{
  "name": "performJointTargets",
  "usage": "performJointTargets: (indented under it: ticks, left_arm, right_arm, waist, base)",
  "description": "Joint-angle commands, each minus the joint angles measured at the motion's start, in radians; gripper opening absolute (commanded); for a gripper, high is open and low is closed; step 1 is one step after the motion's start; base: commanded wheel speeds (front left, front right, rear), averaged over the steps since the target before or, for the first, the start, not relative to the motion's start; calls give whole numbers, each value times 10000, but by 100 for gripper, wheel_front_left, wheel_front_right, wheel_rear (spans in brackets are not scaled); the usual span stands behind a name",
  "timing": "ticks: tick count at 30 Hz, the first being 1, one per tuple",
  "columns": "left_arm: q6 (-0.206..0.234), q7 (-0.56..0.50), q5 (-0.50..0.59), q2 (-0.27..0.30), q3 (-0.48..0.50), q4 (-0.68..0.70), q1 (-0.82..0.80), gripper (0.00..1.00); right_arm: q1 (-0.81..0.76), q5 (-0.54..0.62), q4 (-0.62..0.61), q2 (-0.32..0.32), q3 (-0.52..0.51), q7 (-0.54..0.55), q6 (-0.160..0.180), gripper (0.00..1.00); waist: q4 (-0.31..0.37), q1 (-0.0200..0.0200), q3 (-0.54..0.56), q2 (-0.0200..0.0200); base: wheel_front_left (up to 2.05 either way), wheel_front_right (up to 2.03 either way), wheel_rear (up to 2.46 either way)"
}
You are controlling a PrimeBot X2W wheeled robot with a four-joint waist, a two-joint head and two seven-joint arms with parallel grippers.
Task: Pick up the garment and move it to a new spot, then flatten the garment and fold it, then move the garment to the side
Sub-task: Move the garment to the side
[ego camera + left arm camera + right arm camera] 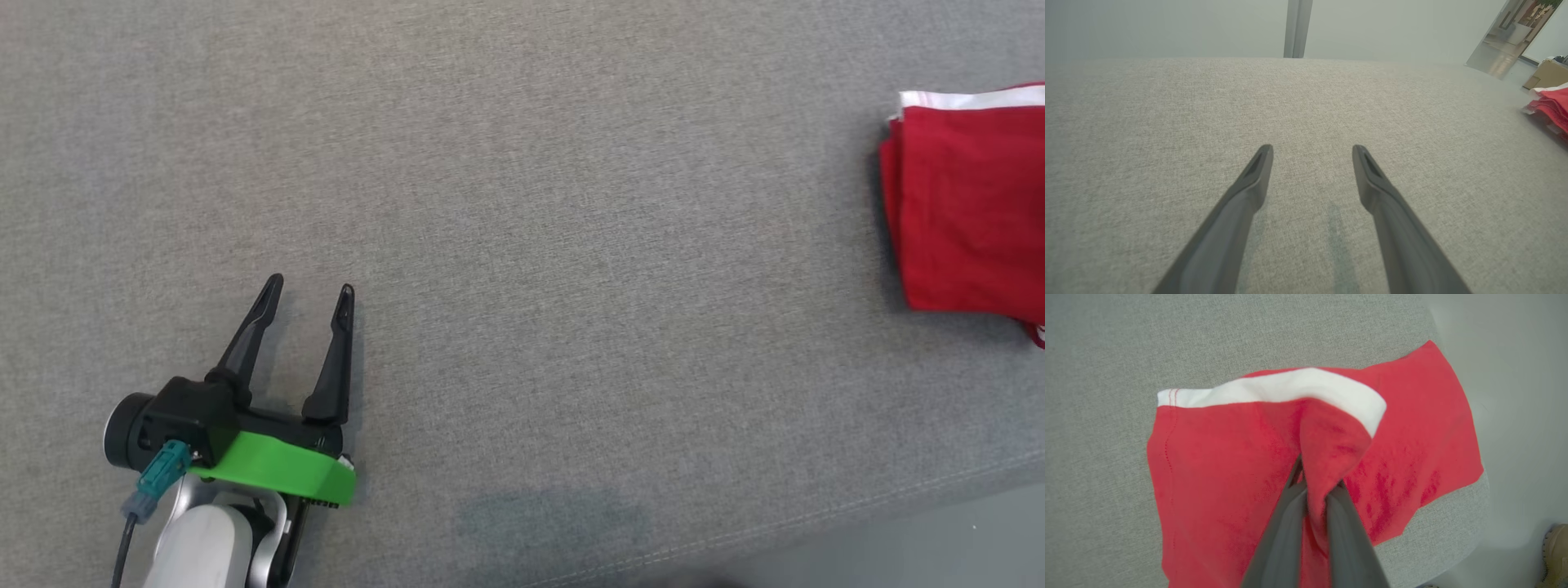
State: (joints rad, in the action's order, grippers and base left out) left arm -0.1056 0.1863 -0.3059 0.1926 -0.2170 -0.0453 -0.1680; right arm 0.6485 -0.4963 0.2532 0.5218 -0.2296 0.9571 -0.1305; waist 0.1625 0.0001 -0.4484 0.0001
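The garment [963, 212] is a red piece with a white band along one edge. In the head view it lies folded at the right edge of the frame, partly cut off, on a grey fabric-covered worktop [571, 245]. A seam of that covering runs across the lower right corner, with pale floor [939, 547] past it.

The left claw [312, 284] sits at the lower left of the head view, above its green collar and pale forearm. Its two dark fingers are spread apart and hold nothing, well apart from the garment. In the left wrist view this claw [1311, 148] shows the same wide gap, with only bare grey cloth between the fingers. There the garment [1551, 104] appears as a red heap at the right edge, a cardboard box [1549, 73] behind it and a grey post [1297, 28] at the top centre.

In the right wrist view the right claw [1318, 482] rises from the bottom centre and is pinched tight on a raised ridge of red cloth. The garment [1216, 469] spreads across the middle of the frame under it, the white band curling over the lifted fold at the upper centre. Its right part reaches the rounded corner of the worktop [1106, 355]. A tan shoe [1553, 551] stands on the floor at the lower right corner.
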Motion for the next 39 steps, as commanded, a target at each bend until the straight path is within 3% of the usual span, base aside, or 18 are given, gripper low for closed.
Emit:
performJointTargets:
  ticks: [1,7,15,16,17,18,26,33,39]
  left_arm:
    - [20,57,-26,-27,0,-58,-156,100]
    - [22,136,-80,-65,-105,-160,-298,100]
    - [35,230,-126,-163,-251,-365,-399,100]
    - [37,238,-132,-174,-268,-379,-422,100]
    - [37,244,-140,-181,-280,-395,-432,100]
    - [36,254,-152,-185,-291,-416,-451,100]
    - [107,359,-244,-215,-291,-627,-372,100]
    - [213,556,-398,-362,-199,-901,83,100]
    - [464,705,-550,-384,153,-1288,596,100]
  right_arm:
    - [89,328,52,358,59,166,-2,0]
    - [-113,1761,223,1679,286,118,-1,0]
    - [-350,3015,971,2027,713,-1486,1,2]
    - [-395,3201,1101,2041,769,-1683,1,24]
    - [-450,3380,1275,2037,745,-1811,1,38]
    - [-533,3533,1413,1989,777,-1925,1,100]
    - [-358,4635,2147,1549,206,-4059,1,100]
    - [-418,4116,1504,203,141,-6898,4,100]
    - [-1720,3276,307,-613,1017,-8463,6,100]
  waist:
    - [-424,-1,-132,-1]
    - [-805,-1,-264,-1]
    - [-1075,-1,-358,-1]
    - [-1095,-1,-369,-1]
    - [-1114,-1,-376,-1]
    - [-1133,-1,-374,-1]
    - [-1178,-1,-12,-1]
    - [-1302,-1,1097,-1]
    - [-1613,-1,2269,-1]
  base:
    - [0,0,0]
    - [0,0,0]
    - [0,0,0]
    - [0,0,0]
    - [0,0,0]
    - [0,0,0]
    - [0,0,0]
    - [0,0,0]
    - [0,0,0]
